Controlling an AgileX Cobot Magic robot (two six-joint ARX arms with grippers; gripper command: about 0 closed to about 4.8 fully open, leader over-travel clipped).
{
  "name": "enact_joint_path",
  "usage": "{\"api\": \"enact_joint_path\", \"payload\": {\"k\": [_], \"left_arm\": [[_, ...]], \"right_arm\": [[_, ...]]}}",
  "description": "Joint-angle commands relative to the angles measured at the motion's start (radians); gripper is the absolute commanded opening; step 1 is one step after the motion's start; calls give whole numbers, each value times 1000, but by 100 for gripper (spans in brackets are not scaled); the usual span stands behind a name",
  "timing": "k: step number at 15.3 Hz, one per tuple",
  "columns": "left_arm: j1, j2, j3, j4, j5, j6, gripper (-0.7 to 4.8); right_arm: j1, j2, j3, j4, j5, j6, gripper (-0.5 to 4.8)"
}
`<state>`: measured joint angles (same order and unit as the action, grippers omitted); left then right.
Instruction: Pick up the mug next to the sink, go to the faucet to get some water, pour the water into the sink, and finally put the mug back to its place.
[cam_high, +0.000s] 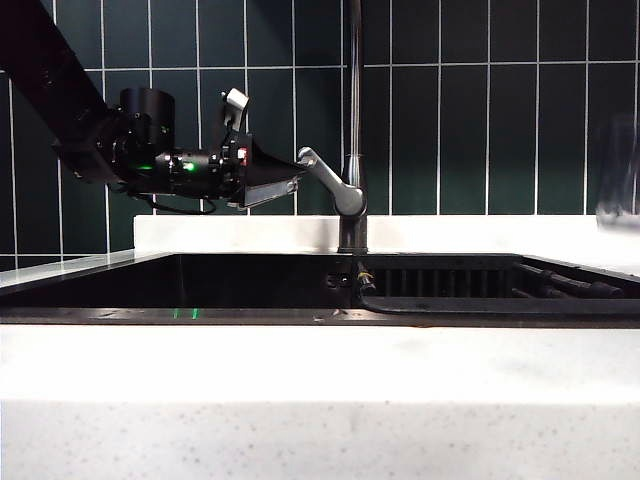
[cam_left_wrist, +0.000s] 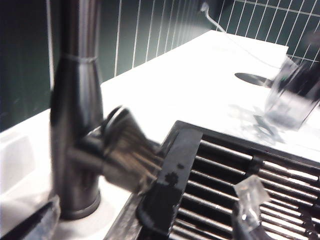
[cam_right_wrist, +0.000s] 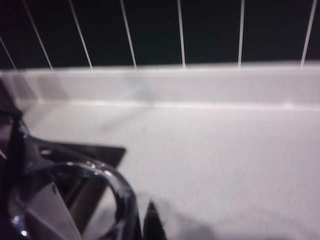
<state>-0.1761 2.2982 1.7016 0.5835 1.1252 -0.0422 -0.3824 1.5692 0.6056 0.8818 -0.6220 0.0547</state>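
The faucet (cam_high: 353, 120) rises behind the black sink (cam_high: 200, 282), and its grey lever handle (cam_high: 326, 180) angles to the left. My left gripper (cam_high: 290, 172) hangs open at the lever's tip. In the left wrist view the lever handle (cam_left_wrist: 125, 150) is blurred beside the faucet (cam_left_wrist: 75, 120), in front of my left gripper (cam_left_wrist: 142, 222). The clear mug (cam_high: 618, 170) is a blur above the counter at the far right. My right gripper (cam_right_wrist: 142, 227) is shut on the wall of the mug (cam_right_wrist: 75, 192). From the left wrist I see the mug (cam_left_wrist: 287, 97) lifted off the counter.
The white speckled counter (cam_high: 320, 370) runs along the front and behind the sink. A ribbed black rack (cam_left_wrist: 240, 190) fills the sink's right part. A dark green tiled wall (cam_high: 450, 100) stands close behind. A cable (cam_high: 480, 306) lies on the counter beyond the sink.
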Motion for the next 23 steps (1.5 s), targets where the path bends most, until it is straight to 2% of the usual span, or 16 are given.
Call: {"api": "enact_joint_path", "payload": {"k": [1, 2, 4, 9, 13, 15, 23], "left_arm": [[10, -3, 5, 9, -1, 14, 458], [10, -2, 5, 9, 2, 20, 453], [9, 3, 5, 9, 20, 29, 401], [7, 3, 5, 17, 24, 35, 401], [6, 6, 10, 25, 23, 35, 401], [1, 36, 76, 6, 44, -10, 399], [-14, 65, 117, 16, 53, -14, 398]], "right_arm": [[45, -126, 6, -125, 19, 7, -6], [84, -162, 17, -183, 42, 5, -6], [224, -198, 105, -403, 98, -11, -6], [451, -162, 273, -539, 142, -15, -6], [562, -73, 403, -596, 146, -1, -6], [608, -26, 467, -605, 145, 18, -6], [682, 153, 754, -684, 81, 76, -6]]}}
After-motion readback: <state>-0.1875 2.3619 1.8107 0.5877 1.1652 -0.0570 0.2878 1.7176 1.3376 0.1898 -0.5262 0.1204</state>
